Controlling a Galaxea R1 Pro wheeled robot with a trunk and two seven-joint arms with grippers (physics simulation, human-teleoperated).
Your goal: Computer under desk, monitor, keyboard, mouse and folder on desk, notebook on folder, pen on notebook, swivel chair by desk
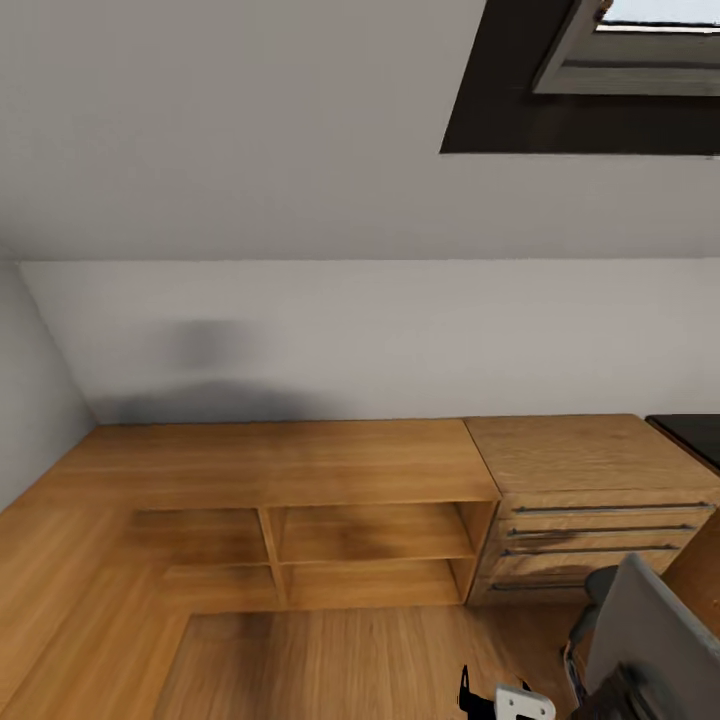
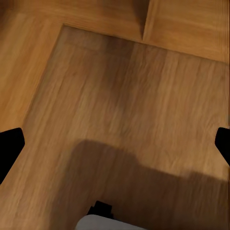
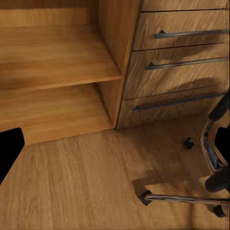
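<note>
The swivel chair (image 1: pixel 655 635) shows at the lower right of the head view, its grey back turned toward me. In the right wrist view the chair's chrome base and dark casters (image 3: pixel 187 197) stand on the oak floor. A black corner of the desk (image 1: pixel 697 432) peeks in at the far right, beyond the dresser. My left gripper (image 2: pixel 115 146) hangs open over bare floor, its black fingertips (image 2: pixel 9 151) wide apart. My right gripper (image 3: pixel 115 148) is open too, with nothing between its fingers, and faces the shelf and the chair base.
A low open oak shelf unit (image 1: pixel 300 465) runs along the sloped wall, with an oak dresser with bar handles (image 1: pixel 590 470) to its right. A skylight (image 1: pixel 640 50) is set in the slope above. Oak floor (image 1: pixel 350 650) lies open in front of the shelves.
</note>
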